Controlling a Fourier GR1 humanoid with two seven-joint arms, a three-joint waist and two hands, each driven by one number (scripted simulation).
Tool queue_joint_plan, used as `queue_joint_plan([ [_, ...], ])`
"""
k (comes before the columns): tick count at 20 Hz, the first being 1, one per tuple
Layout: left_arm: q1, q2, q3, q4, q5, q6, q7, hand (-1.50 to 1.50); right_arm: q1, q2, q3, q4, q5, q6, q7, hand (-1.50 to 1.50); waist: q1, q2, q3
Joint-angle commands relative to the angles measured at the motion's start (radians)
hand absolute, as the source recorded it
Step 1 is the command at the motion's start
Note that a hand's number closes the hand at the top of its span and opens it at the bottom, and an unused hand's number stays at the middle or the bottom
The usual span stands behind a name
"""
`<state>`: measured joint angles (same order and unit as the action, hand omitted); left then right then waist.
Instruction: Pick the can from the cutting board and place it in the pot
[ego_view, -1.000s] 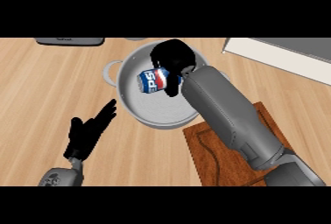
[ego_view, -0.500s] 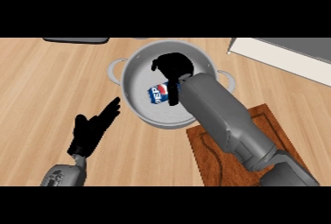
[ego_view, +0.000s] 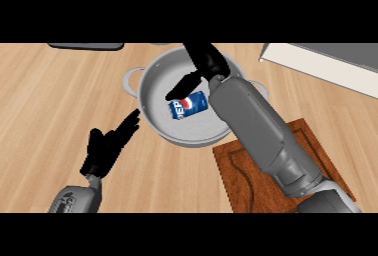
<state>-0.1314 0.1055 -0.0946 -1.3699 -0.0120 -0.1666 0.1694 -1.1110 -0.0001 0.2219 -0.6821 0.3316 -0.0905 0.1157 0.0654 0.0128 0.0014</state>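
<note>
One can (ego_view: 188, 105) lies in one pot (ego_view: 151, 84), beside one cutting board (ego_view: 242, 170).

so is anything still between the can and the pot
No, nothing visible is. The can already lies on its side inside the pot, on the pot's floor. The right robot hand hangs open just above it, its thumb beside the can, not curled round it.

The pot (ego_view: 193, 102) sits on the counter (ego_view: 52, 95), toward the back and near the middle. The can (ego_view: 189, 105) lies on its side in it. The cutting board (ego_view: 240, 175) lies right of the pot and nearer, its far corner seemingly touching the pot's wall. The right hand (ego_view: 203, 65) hangs over the pot's far half; the left hand (ego_view: 107, 145) rests left of the pot.
</note>
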Motion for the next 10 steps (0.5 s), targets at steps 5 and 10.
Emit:
queue_joint_plan([
  [5,-0.008,0.012,0.035,0.017,0.013,0.002,0.012,0.00,-0.022,0.000,-0.195,0.025,-0.163,-0.202,-0.118,-1.50,-0.034,-0.003,-0.001],
  [10,0.072,0.006,0.012,-0.045,-0.013,0.018,-0.021,0.00,-0.022,-0.114,-0.327,0.082,-0.247,-0.072,-0.245,-1.50,-0.038,-0.005,-0.001],
])
